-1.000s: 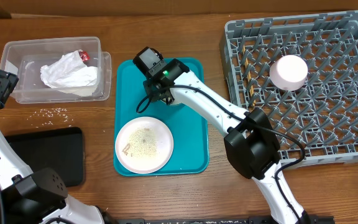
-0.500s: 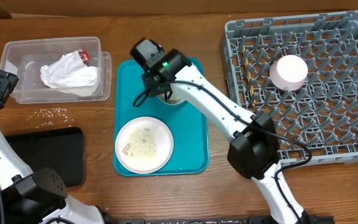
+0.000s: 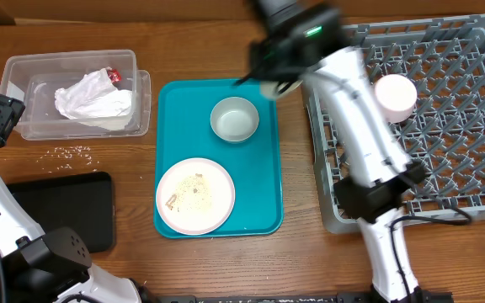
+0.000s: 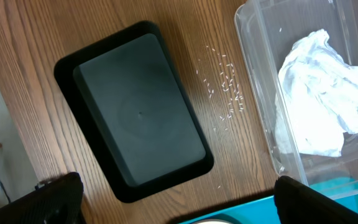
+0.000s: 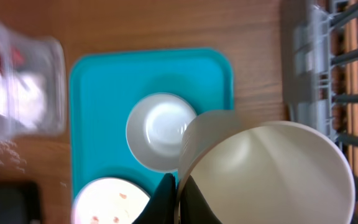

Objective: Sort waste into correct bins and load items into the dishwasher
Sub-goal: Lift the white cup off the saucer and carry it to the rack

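"Where's your right arm (image 3: 356, 109)?"
"Stretched up to the top centre of the overhead frame, blurred. Your right gripper (image 5: 178, 200) is clamped on the white cup (image 5: 272, 174)."
"And your left gripper (image 4: 182, 204)?"
"At the left edge, aimed straight down, fingers (image 4: 58, 199) spread wide."

Shallow black rectangular plastic tray (image 4: 138, 118) beside a clear rectangular plastic tub (image 4: 257, 87)
Loose white rice grains (image 4: 224, 84) lie scattered on the wooden table (image 4: 55, 31) between them; a crumpled white paper napkin (image 4: 319, 102) sits inside the tub.
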